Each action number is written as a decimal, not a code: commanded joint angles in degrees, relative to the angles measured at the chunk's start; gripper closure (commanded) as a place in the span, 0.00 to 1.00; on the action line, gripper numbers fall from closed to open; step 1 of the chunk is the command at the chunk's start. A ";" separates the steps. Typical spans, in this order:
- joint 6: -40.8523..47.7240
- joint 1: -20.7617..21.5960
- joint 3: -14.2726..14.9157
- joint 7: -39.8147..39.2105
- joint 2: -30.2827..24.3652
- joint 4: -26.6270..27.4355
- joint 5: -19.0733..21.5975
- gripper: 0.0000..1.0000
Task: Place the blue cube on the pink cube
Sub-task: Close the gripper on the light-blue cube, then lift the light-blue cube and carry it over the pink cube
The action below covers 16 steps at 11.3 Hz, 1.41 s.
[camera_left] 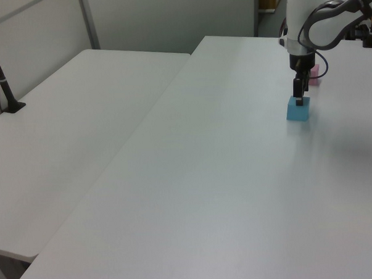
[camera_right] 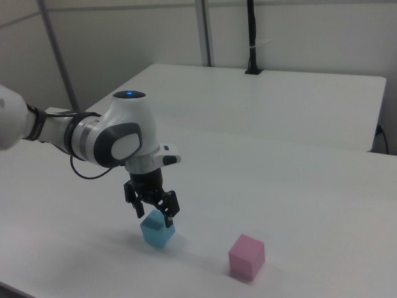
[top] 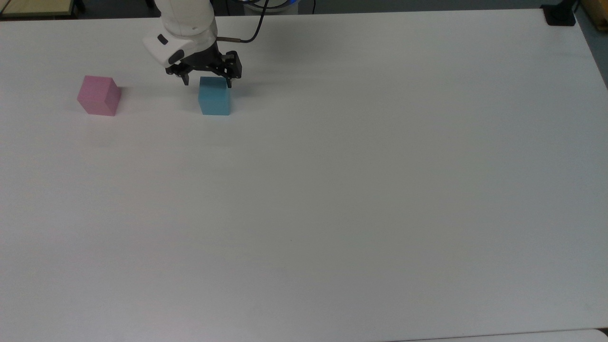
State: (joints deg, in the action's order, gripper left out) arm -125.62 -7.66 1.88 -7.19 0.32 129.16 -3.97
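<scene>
The blue cube (top: 214,97) rests on the white table (top: 332,190), with the pink cube (top: 99,96) well off toward the top view's left. My gripper (top: 207,83) hangs open right over the blue cube, one finger on each side of its top edge, not closed on it. In the right view the gripper (camera_right: 154,217) sits just above the blue cube (camera_right: 157,231), and the pink cube (camera_right: 246,256) stands apart at the right view's right. In the left view the gripper (camera_left: 300,100) is at the blue cube (camera_left: 298,110); the pink cube (camera_left: 315,77) peeks out behind the arm.
A black post base (top: 560,16) sits at the table's far right corner in the top view. A second white table (camera_left: 68,132) adjoins on the left view's left, carrying a black post (camera_left: 3,82). The arm's cable (top: 247,38) trails behind the wrist.
</scene>
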 commanded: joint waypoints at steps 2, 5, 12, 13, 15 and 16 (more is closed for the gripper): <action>-0.95 1.86 0.06 0.95 2.05 0.12 -1.56 0.00; -0.51 1.51 0.06 1.38 2.23 -0.05 -3.50 0.47; 9.25 -0.16 0.41 -0.53 -1.89 -7.60 -2.88 0.73; 9.34 -1.38 0.58 -1.50 -2.42 -8.92 -2.71 0.73; 11.70 -3.67 0.76 -2.82 -2.51 -13.12 -2.62 0.73; 13.80 -4.81 0.76 -4.14 -2.43 -15.32 -2.44 0.73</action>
State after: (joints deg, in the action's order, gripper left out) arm -116.70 -10.55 2.32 -8.28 -1.51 118.47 -6.16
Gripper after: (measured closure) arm 0.449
